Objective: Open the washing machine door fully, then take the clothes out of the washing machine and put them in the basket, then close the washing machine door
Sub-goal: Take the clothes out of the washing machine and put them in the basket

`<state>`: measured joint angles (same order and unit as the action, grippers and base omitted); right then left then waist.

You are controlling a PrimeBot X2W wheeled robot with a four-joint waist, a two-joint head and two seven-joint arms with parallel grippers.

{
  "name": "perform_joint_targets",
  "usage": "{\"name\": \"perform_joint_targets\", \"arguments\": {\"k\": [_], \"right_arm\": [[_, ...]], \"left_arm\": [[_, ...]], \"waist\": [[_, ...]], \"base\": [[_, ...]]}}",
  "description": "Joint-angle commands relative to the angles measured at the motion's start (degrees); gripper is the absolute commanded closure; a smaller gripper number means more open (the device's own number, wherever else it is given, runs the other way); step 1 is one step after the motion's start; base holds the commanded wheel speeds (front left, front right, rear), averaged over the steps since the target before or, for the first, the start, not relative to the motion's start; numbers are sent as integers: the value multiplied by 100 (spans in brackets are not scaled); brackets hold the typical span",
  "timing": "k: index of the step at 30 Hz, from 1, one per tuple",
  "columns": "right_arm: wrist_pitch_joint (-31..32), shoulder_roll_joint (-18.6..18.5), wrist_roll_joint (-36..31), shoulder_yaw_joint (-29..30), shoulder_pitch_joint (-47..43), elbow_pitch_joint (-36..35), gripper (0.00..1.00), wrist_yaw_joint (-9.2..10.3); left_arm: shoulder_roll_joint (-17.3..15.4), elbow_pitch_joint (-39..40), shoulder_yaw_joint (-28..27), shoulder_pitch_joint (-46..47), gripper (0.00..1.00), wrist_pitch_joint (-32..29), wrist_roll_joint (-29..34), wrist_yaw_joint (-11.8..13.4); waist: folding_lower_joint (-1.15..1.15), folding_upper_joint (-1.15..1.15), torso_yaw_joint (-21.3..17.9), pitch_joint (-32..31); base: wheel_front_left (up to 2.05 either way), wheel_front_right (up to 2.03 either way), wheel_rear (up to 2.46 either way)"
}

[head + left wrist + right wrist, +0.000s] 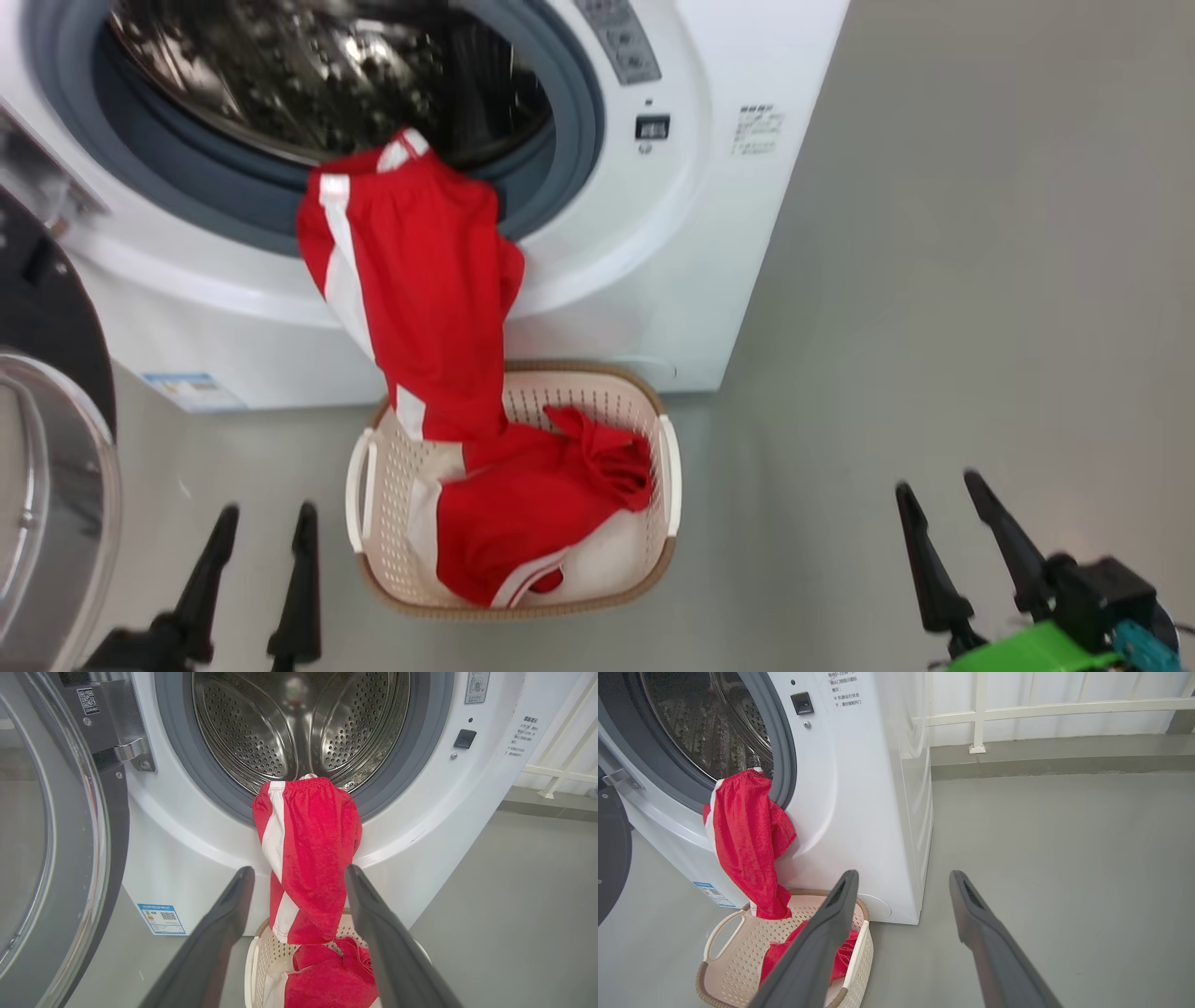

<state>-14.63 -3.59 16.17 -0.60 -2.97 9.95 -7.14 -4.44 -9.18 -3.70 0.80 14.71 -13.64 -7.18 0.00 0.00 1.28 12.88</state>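
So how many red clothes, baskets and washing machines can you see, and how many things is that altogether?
Red clothes: 2 (hanging piece, piece in basket)
Basket: 1
Washing machine: 1
Total: 4

Grey floor [1064, 849], white railing [1041, 707]

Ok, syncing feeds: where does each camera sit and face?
Head view: from the head, down at the basket before the washing machine; left gripper, right gripper low.
Left wrist view: from the left wrist, into the drum; own fingers.
Right wrist view: from the right wrist, at the machine's corner; own fingers.
All share the clothes hanging into the basket.
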Motion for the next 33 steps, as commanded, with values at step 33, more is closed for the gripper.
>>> {"name": "perform_joint_targets", "arguments": {"k": [33], "right_arm": [[-37,-218,165,110,-871,-359,0,-35]], "left_arm": [[59,580,-558,-1183,0,29,74,-31]], "waist": [[0,0,-63,-897]], "base": [[0,0,0]]}}
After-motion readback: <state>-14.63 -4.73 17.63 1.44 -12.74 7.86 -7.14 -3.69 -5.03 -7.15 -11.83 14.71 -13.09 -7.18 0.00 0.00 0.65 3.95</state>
